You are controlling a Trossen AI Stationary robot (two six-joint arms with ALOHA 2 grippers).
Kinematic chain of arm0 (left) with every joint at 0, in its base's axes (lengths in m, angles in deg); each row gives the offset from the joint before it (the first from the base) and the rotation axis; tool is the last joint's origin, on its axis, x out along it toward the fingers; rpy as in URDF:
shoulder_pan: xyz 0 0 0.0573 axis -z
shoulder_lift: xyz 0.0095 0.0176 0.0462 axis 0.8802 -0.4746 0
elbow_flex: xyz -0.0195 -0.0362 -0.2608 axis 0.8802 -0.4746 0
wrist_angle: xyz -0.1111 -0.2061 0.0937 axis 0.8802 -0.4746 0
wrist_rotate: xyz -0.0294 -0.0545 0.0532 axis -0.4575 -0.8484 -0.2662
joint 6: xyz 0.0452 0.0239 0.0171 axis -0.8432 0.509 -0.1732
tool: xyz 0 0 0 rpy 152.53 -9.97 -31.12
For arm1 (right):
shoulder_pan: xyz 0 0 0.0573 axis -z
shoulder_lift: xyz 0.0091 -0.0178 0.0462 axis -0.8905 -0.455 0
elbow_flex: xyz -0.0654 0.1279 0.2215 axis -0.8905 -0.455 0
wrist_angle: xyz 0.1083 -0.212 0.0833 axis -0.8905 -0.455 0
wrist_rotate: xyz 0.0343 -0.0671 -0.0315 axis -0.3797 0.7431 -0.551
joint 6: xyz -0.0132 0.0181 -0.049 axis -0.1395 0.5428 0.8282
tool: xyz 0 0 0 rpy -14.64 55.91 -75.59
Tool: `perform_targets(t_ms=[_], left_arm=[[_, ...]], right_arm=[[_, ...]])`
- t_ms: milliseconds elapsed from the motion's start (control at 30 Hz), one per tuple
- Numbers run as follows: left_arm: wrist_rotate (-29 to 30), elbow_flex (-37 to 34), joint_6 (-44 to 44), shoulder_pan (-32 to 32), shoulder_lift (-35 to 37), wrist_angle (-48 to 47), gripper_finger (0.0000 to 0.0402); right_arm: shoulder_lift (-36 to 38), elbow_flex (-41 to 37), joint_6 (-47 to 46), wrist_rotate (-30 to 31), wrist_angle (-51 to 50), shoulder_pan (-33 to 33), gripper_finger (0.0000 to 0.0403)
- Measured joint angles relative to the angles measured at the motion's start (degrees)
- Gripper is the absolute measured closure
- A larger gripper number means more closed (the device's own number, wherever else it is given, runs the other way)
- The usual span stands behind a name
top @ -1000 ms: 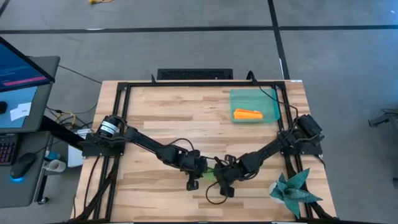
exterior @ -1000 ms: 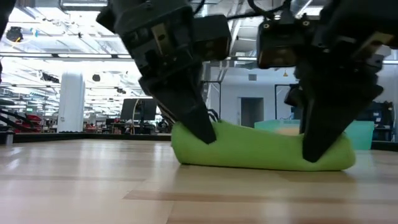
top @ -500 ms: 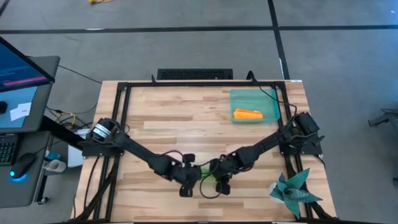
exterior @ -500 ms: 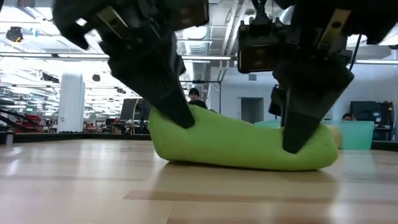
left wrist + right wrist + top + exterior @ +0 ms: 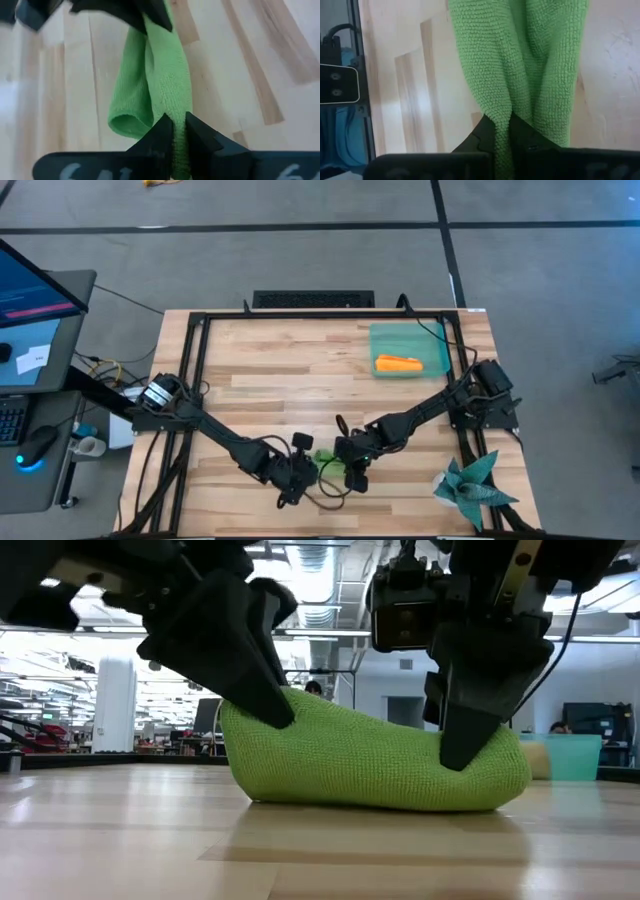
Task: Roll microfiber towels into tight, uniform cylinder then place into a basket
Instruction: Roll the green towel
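While the lime green towel [image 5: 375, 762] lies rolled into a plump log near the table's [image 5: 290, 375] front edge, both grippers pinch it: the left gripper [image 5: 179, 131] is closed on a fold at its left end, the right gripper [image 5: 504, 129] on its right end. A second ago the roll sat farther right; it has since shifted left and looks fatter. The orange towel [image 5: 398, 364] rests rolled in the basket [image 5: 432, 346] far right.

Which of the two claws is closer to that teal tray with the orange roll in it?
Right gripper; the basket lies up its side. Left gripper sits farther away.
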Motion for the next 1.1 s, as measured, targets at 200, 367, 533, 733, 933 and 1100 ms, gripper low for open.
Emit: perform_targets(t_ms=[200, 367, 533, 733, 933, 1100], left_arm=[[2.76, 0.0, -8.53, 2.32, 0.0, 0.25, 0.0374], [3.11, 0.0, -16.31, 3.95, 0.0, 2.41, 0.0374], [2.38, 0.0, -15.62, 3.54, 0.0, 3.52, 0.0374], [-0.26, 0.0, -9.89, 1.76, 0.0, 2.09, 0.037], [-1.56, -0.02, -9.91, 1.57, 0.1, -0.51, 0.0321], [-1.08, -0.02, -5.81, 1.22, 0.13, -0.73, 0.0275]], right_arm=[[0.04, 0.07, 0.06, -0.95, 0.63, 0.0, 0.0368], [0.07, 0.07, 0.06, -1.65, 1.5, -0.06, 0.0367], [0.04, -0.07, 0.02, -2.57, 2.24, -0.11, 0.0369], [-0.07, -0.09, -0.11, -2.34, 2.11, -0.07, 0.0368], [-0.24, -0.35, -0.18, -2.64, -0.21, -0.15, 0.0367], [-0.24, -0.3, -0.2, -3.23, -0.45, -0.13, 0.0369]])
